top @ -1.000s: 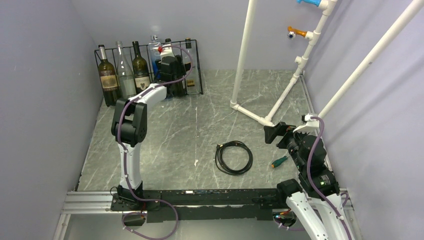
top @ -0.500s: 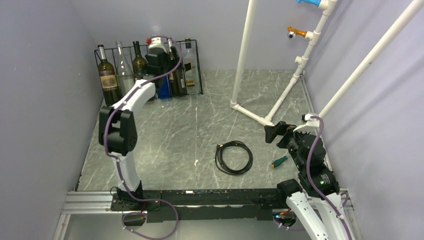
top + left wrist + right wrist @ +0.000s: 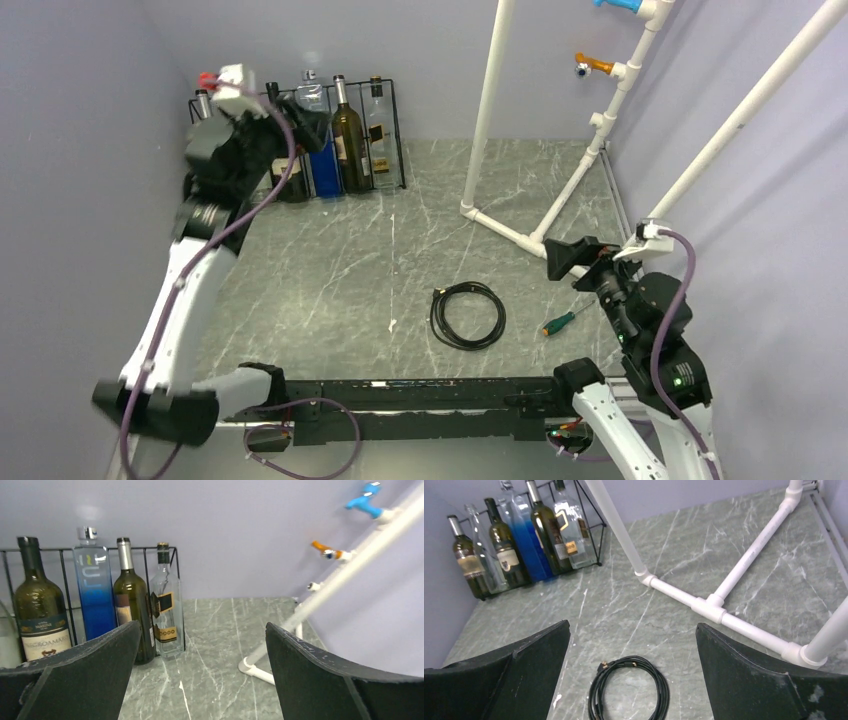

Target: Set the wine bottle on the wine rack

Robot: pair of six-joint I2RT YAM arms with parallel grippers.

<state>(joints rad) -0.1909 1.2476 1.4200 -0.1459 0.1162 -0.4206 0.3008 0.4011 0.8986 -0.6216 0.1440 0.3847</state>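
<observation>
Left hand (image 3: pixel 202 625) had backed off the wine rack (image 3: pixel 141 548), swinging leftward, fingers spread, empty. Right hand (image 3: pixel 632 625) likewise spread. Wine bottle (image 3: pixel 131 610) stood upright in its slot. We judged it heavy, slick, breakable glass; best gripped low on the neck.

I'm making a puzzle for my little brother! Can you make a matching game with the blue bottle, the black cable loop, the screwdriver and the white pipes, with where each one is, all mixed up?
Things:
1. tall blue glass bottle
2. coiled black cable
3. green-and-orange screwdriver
4. white plastic pipe frame

Places:
A. lying near the right edge of the grey marble table
B. standing up at the back right
C. standing in the black wire rack
D. lying in the middle of the table

Pairs: 1-C, 2-D, 3-A, 4-B
</observation>
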